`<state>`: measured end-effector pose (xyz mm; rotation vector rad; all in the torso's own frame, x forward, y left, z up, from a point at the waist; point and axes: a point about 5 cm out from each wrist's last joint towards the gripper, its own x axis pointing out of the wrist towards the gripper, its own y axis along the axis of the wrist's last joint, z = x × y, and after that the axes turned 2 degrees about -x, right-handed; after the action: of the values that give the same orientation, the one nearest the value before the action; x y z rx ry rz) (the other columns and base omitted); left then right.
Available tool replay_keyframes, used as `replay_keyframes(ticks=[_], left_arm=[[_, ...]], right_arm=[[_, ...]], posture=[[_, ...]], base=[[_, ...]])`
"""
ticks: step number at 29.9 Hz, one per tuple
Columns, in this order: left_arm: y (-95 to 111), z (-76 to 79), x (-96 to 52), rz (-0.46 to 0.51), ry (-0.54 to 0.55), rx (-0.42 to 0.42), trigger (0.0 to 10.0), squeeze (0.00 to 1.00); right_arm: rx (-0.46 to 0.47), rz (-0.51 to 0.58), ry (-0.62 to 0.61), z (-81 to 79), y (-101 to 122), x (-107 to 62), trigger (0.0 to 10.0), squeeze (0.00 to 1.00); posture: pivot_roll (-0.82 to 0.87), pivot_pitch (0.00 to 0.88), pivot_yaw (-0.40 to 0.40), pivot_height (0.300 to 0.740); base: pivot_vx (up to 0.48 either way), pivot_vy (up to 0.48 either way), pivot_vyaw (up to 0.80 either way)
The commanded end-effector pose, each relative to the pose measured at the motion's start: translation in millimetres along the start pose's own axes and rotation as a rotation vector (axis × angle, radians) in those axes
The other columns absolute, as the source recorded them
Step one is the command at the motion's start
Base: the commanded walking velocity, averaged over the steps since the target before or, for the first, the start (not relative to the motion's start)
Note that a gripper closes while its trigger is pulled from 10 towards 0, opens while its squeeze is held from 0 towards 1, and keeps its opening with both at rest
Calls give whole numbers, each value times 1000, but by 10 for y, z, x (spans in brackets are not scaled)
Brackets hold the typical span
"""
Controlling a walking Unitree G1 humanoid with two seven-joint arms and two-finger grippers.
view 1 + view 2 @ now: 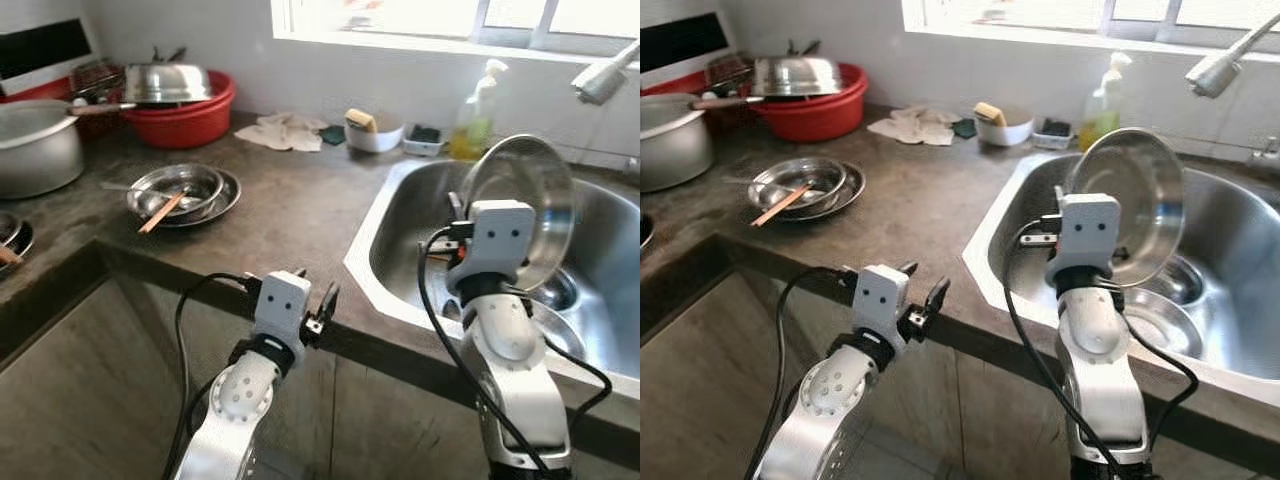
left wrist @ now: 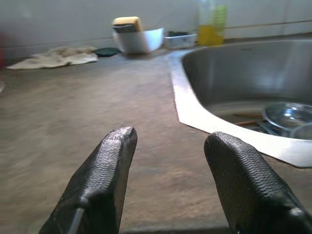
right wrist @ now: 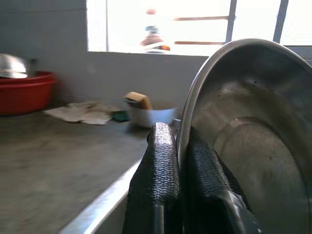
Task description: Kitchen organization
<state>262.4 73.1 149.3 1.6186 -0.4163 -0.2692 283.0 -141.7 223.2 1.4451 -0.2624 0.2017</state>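
Note:
My right gripper (image 3: 179, 146) is shut on the rim of a round steel plate (image 1: 525, 205), holding it on edge above the steel sink (image 1: 400, 190). In the right wrist view the plate (image 3: 258, 131) stands between the two black fingers (image 3: 161, 165). More steel dishes (image 1: 560, 295) lie in the sink bottom. My left gripper (image 1: 312, 292) hovers open and empty at the counter's front edge, left of the sink; its fingers (image 2: 105, 175) are spread over the dark countertop (image 2: 97, 112).
Stacked steel bowls with a wooden stick (image 1: 180, 195) sit on the counter at left. A red basin with a steel lid (image 1: 180, 100) and a large pot (image 1: 35, 145) stand farther left. Cloth (image 1: 285, 130), sponge bowl (image 1: 372, 130) and soap bottle (image 1: 478, 115) line the back wall.

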Motion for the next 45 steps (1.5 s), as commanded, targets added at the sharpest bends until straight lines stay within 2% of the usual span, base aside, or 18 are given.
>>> replay_keyframes(ticks=[1,11,18,26,29,34,41,45], left_arm=[[-4,12,-1,1,-2,5,10000,0],[-11,0,-3,-3,8,-4,10000,0],[-13,-29,2,-9,34,-20,10000,0],[-21,-9,-17,-12,30,-27,10000,0],[-17,-2,-24,-11,31,-28,10000,0],[-15,14,-34,-13,27,-36,10000,0],[-8,60,-59,-14,12,-51,10000,0],[-11,104,-119,-25,-1,-64,10000,0]], right_arm=[[-2,44,-5,17,108,27,10000,0],[7,35,11,13,118,46,10000,0],[6,-46,62,41,44,118,10000,0],[1,-75,79,109,26,222,10000,0],[0,-87,96,113,14,253,10000,0],[-14,-176,165,72,-109,356,10000,0],[-37,-266,274,30,-223,523,10000,0],[-89,-381,362,51,-360,693,10000,0]], posture=[[-13,0,-3,740],[-13,0,-2,740],[-13,0,-3,740],[-10,1,-6,740],[-5,3,-11,740],[-9,9,-13,740],[-6,28,-22,740],[-3,65,-31,740]], base=[[0,-416,0],[79,-405,0],[34,0,0],[0,0,0],[0,0,-710],[0,0,-800],[0,0,0],[0,0,0]])
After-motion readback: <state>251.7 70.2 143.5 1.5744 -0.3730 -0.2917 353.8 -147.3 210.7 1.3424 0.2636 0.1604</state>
